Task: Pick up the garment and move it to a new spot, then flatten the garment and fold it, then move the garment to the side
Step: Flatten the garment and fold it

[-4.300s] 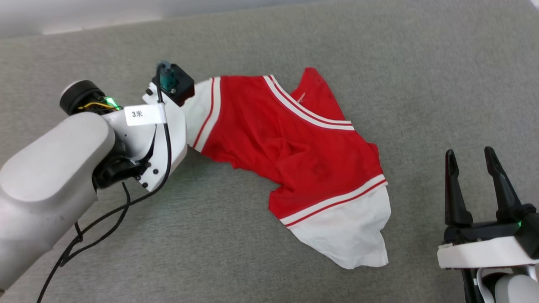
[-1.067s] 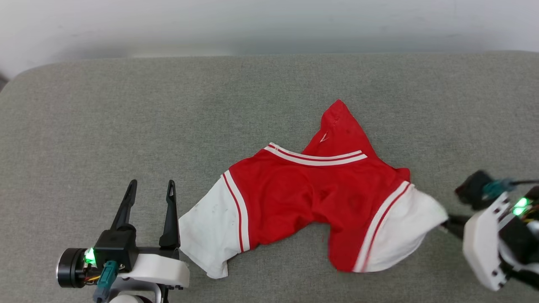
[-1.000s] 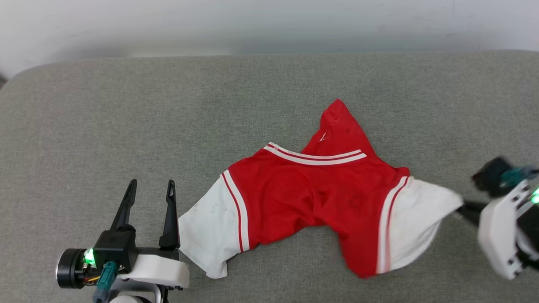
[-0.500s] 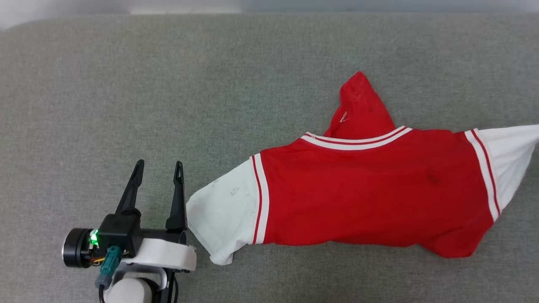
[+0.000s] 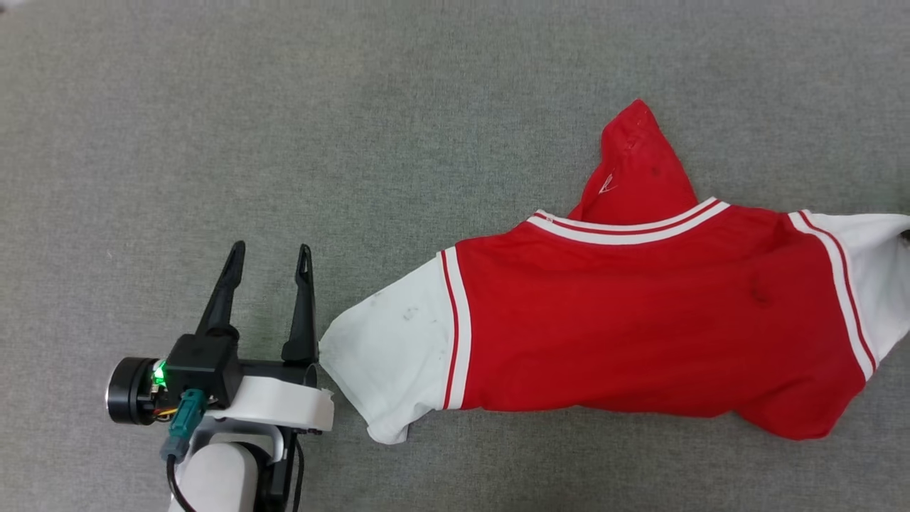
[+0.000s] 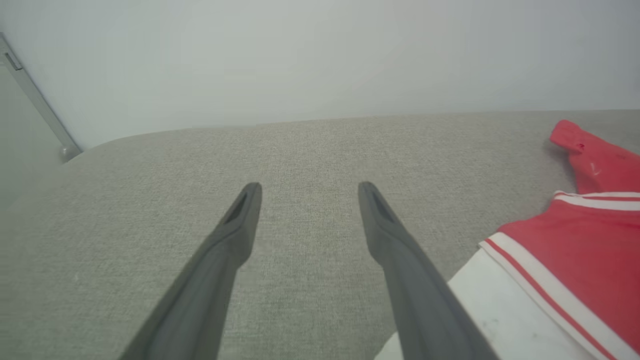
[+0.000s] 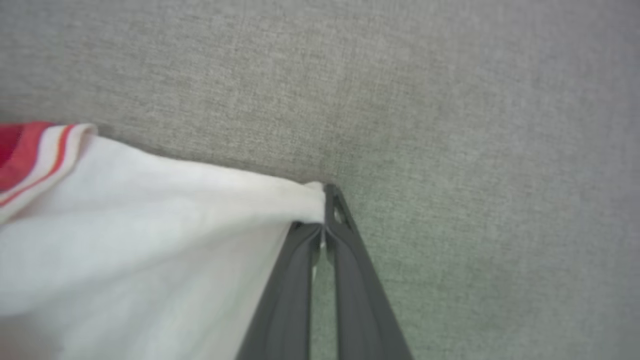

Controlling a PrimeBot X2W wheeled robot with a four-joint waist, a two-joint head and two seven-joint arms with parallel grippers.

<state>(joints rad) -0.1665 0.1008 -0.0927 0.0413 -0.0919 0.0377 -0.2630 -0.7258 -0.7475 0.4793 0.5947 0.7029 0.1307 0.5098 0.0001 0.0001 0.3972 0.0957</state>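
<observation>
Stretched out, the garment (image 5: 640, 327) now lies wide across the grey cushion (image 5: 213, 107), so flattening looks underway. At the left, the left gripper (image 5: 271, 247) rests just beside one white sleeve (image 5: 387, 355), fingers spread and empty. At the far right, the right gripper (image 7: 324, 220), low over the cushion, is pressed together, pinching the other sleeve's tip.

Red garment (image 5: 640, 320) – white sleeves, striped trim – spread rumpled on grey surface.
</observation>
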